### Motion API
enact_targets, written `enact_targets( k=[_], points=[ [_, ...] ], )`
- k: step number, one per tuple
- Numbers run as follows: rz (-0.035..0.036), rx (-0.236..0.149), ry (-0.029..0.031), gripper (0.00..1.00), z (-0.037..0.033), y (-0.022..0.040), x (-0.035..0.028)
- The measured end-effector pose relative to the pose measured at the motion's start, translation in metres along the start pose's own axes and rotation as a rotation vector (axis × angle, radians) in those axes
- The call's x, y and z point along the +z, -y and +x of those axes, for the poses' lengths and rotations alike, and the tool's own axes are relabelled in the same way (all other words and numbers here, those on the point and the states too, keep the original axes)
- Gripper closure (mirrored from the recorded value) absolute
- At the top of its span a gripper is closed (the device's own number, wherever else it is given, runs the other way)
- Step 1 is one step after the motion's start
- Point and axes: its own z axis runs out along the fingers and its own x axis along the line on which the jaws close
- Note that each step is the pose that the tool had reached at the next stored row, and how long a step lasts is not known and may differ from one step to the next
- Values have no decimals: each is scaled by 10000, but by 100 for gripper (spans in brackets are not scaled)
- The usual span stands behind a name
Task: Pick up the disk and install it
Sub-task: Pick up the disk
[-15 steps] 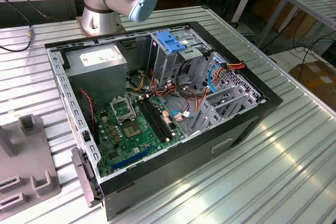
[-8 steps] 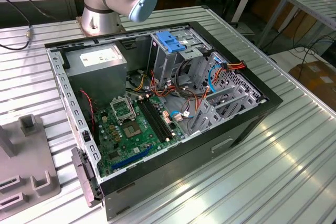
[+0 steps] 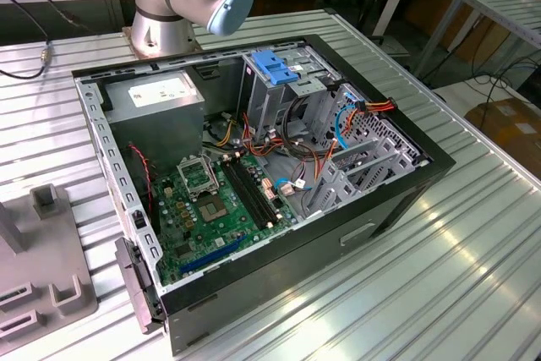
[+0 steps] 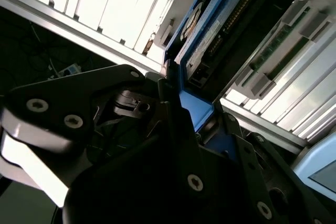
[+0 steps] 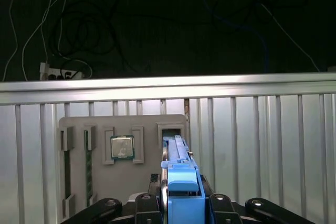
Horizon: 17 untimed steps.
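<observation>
Pick-up step, by my judgement. In the first wrist view the gripper (image 5: 181, 205) is clamped on the disk (image 5: 182, 184). The disk stands on edge, its far end at a slot in the grey holder tray (image 5: 149, 124); whether it is seated or already clear, I cannot tell. In the second wrist view the fingers (image 4: 168, 100) press its blue rail. The next move likely calls for a straight pull along the slot. A processor (image 5: 122, 147) and memory sticks (image 5: 67, 171) sit in neighbouring pockets. In the exterior view the open computer case (image 3: 397, 200) lies mid-frame, with the drive cage (image 3: 275, 69) at upper middle. Loose cables (image 3: 296, 154) just beside the cage are a possible snag.
</observation>
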Motion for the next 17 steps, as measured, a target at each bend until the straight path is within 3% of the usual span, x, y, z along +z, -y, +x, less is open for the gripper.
enact_targets(
  k=[17],
  points=[
    [-1, 0, 0, 63, -4, -2, -165]
  ],
)
